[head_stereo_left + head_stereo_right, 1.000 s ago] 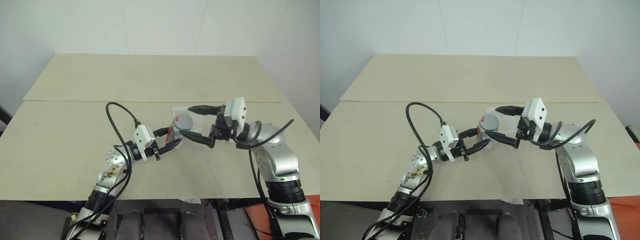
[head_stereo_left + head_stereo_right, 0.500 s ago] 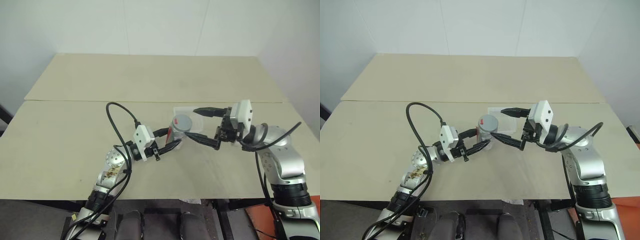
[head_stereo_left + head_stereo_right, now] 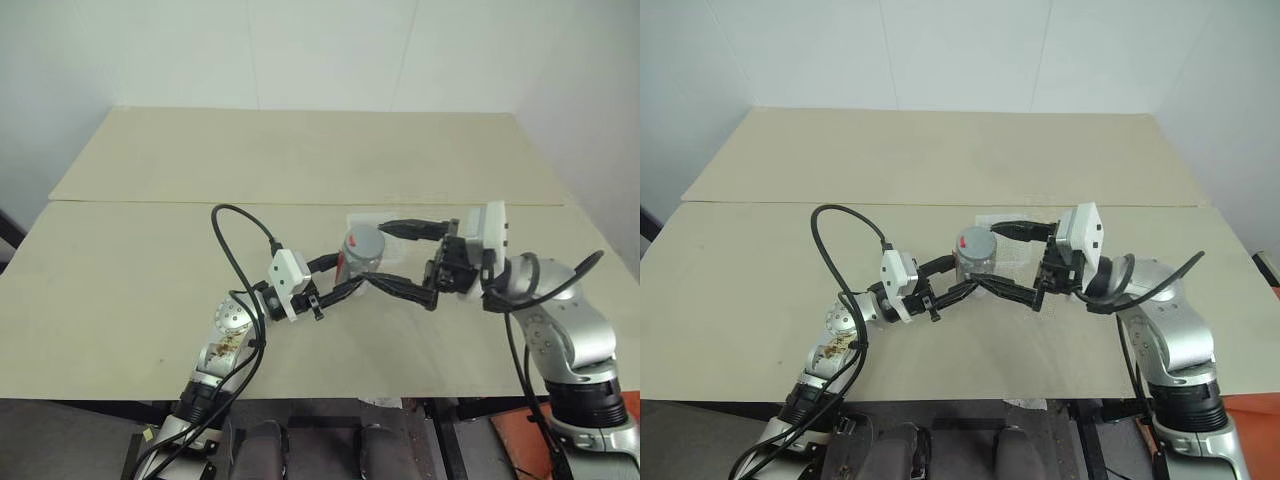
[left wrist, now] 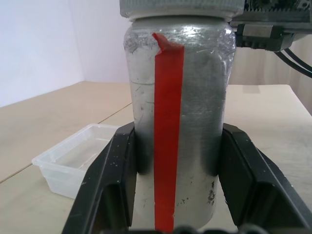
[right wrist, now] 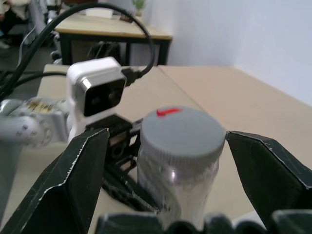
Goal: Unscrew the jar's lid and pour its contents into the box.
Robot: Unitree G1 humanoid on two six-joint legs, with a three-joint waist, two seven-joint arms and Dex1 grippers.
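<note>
beige table [image 3: 150, 290]: left gripper [image 3: 352, 277] clenched round the upright jar [image 3: 362, 255], lid [image 3: 364, 241] on; right gripper [image 3: 388, 256] spread wide either side of the lid

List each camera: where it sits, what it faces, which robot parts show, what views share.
Head eyes: look down on table, both arms.
Left wrist: along left hand gripping jar; box beyond.
Right wrist: open right hand flanking lid; left wrist behind.
Shared: the jar.
</note>
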